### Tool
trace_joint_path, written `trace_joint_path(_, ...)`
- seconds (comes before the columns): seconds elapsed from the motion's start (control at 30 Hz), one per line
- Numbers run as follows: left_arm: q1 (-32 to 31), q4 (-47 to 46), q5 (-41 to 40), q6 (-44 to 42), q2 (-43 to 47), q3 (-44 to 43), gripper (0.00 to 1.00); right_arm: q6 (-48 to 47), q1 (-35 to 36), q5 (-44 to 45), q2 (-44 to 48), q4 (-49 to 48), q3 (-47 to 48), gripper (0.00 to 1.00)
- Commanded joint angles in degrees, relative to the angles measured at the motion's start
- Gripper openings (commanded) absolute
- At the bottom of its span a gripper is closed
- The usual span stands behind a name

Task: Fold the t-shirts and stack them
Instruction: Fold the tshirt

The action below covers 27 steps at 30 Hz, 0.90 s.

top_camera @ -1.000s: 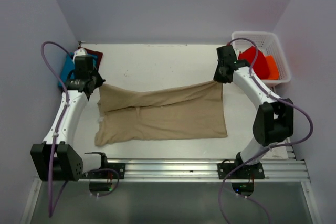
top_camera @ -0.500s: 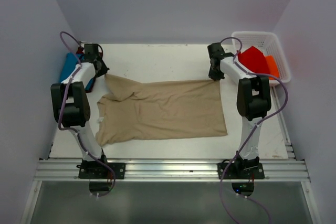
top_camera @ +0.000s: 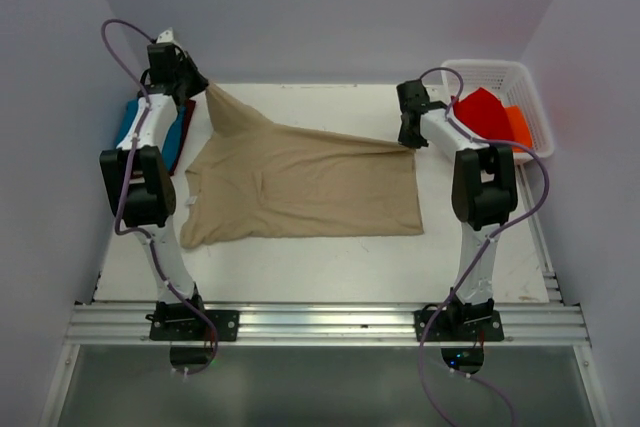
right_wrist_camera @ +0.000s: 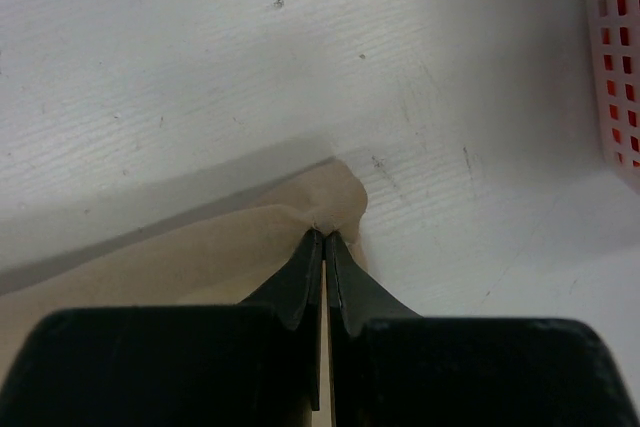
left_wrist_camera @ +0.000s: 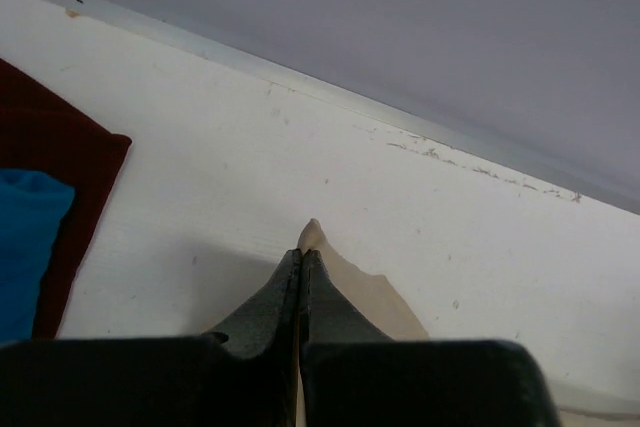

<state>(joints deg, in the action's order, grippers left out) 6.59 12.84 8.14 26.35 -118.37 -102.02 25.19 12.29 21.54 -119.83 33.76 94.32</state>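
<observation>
Tan shirt (top_camera: 300, 187) lies mid-table, but its far-left corner is no longer down. Your left gripper (left_wrist_camera: 301, 255), jaws pinched tight on that corner, has carried it back toward the far wall within the last second. Your right gripper (right_wrist_camera: 324, 237), closed on the far-right corner, has moved lower. The far edge now sags between them, but I judge the shirt ready to be laid flat for folding. The blue shirt (left_wrist_camera: 25, 247) lies on the maroon shirt (left_wrist_camera: 50, 147) at far left.
</observation>
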Motion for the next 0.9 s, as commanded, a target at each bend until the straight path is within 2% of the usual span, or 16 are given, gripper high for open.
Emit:
trace_joint_path(0.0, 0.7, -1.2, 3.0, -1.7, -1.2, -3.2, 0.00, -1.2, -0.5, 1.3, 4.3, -2.4, -0.8, 0.00)
trace_joint_path(0.2, 0.7, 1.7, -2.1, -1.8, 2.3, 3.4, 0.00, -1.0, -0.6, 0.7, 7.0, -2.8, -3.6, 0.00)
trace_joint_path(0.4, 0.6, 2.0, -7.9, -2.0, 8.2, 13.7, 0.00, 0.3, -0.6, 0.0, 12.9, -4.9, -11.3, 0.00)
trace_joint_path(0.5, 0.7, 2.1, -13.6, -2.5, 11.8, 19.6, 0.00, 0.6, -0.5, -0.9, 16.4, -6.0, -15.5, 0.00)
trace_joint_path(0.73, 0.8, 5.9, -23.1, -3.1, 18.2, 24.8, 0.00, 1.5, -0.4, -3.6, 21.0, -6.5, -22.7, 0.00)
trace_joint_path(0.87, 0.8, 7.5, -23.7, -2.9, 20.4, 26.5, 0.00, 2.1, 0.1, -4.5, 23.2, -6.9, -25.7, 0.00)
